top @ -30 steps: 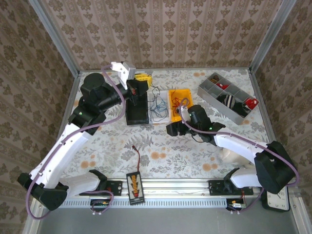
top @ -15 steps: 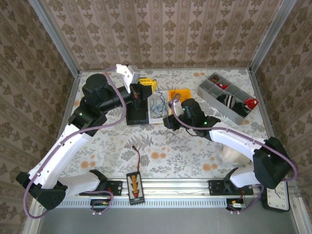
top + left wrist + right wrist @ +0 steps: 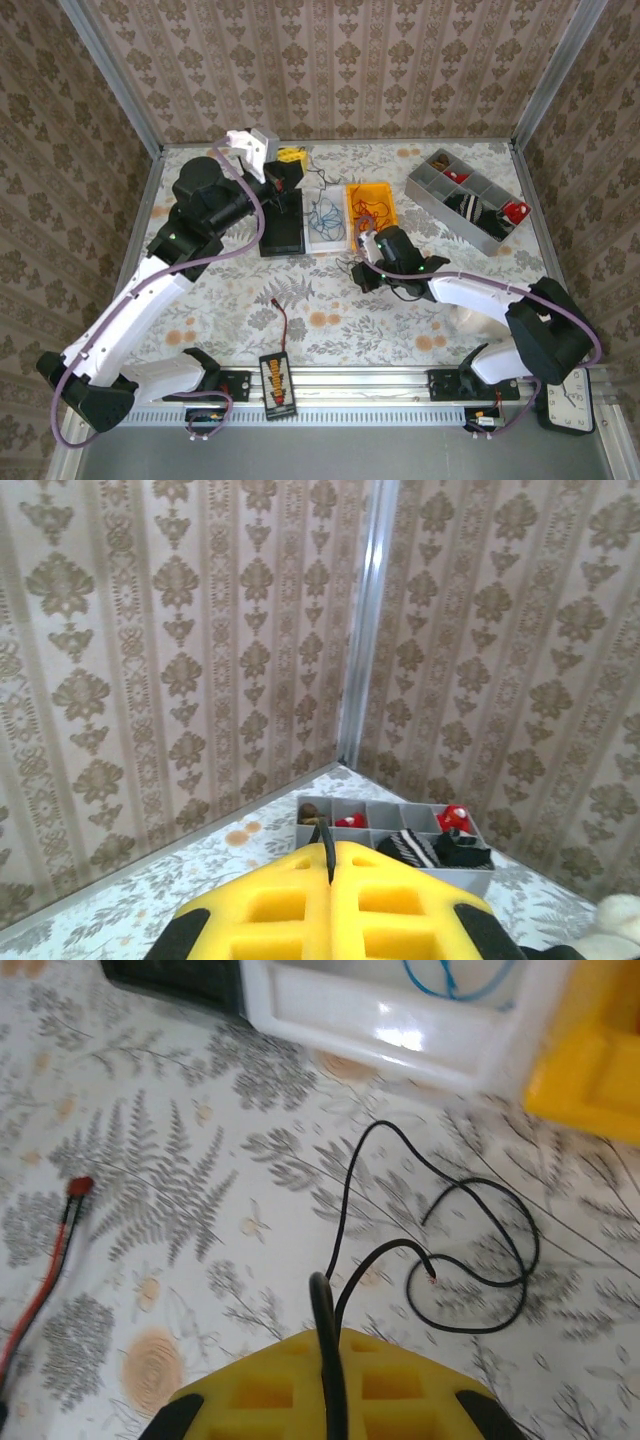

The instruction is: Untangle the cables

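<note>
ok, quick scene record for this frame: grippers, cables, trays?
left gripper: shut, raised, facing grey divider box
right gripper: shut on black cable, low over table
black cable: loose loops on table, near white tray
blue cable: in white tray
red cable: in yellow bin

Staged lab cell: wallpapered panels (image 3: 330, 70), aluminium posts (image 3: 108, 70), floral table (image 3: 240, 300), robot arms (image 3: 140, 300) on a rail (image 3: 350, 380).

The table (image 3: 240, 290) is free in near middle; beyond stands a row (black tray (image 3: 281, 236), white tray (image 3: 325, 247), yellow bin (image 3: 351, 210)) and grey organiser (image 3: 445, 215).
</note>
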Motion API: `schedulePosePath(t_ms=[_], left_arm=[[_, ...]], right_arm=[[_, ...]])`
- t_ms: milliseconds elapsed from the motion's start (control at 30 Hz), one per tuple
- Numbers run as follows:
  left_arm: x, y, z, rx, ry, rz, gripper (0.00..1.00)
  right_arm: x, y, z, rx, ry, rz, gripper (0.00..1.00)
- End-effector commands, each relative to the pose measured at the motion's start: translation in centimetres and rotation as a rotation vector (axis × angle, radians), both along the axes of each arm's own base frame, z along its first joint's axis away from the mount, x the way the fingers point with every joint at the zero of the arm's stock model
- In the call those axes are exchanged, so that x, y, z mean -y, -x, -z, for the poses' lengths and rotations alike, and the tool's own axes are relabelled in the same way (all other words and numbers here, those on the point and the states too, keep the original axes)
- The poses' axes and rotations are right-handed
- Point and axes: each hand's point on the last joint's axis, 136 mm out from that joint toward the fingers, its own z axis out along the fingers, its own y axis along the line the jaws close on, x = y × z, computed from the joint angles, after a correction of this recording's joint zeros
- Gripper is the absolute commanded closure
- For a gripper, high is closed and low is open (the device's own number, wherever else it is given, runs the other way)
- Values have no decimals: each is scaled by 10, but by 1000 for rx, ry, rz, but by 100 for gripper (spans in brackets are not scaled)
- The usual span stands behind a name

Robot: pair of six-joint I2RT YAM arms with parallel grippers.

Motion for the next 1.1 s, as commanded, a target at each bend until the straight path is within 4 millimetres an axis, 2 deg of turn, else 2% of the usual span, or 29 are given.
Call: schedulePosePath(t_ms=[0, 100, 300, 467, 833, 900, 1067], left_arm=[[-20, -20, -10, 8, 76, -136, 100], [-39, -39, -1, -32, 102, -237, 100], [-45, -60, 28, -109, 69, -267, 100], [-50, -82, 60, -191, 49, -294, 100], [-60, -111, 132, -308, 8, -375, 100], [-70, -122, 148, -337, -9, -417, 100], [-84, -136, 184, -394, -51, -511, 100]], right_arm=[[21, -7, -2, 13, 7, 92, 100], [31, -7, 5, -12, 1, 122, 100], [37, -7, 10, -29, 10, 143, 100], [37, -7, 11, -36, 11, 139, 100], [40, -4, 10, -37, 17, 142, 100], [40, -3, 10, -35, 17, 143, 100], [43, -3, 8, -30, 19, 154, 100]])
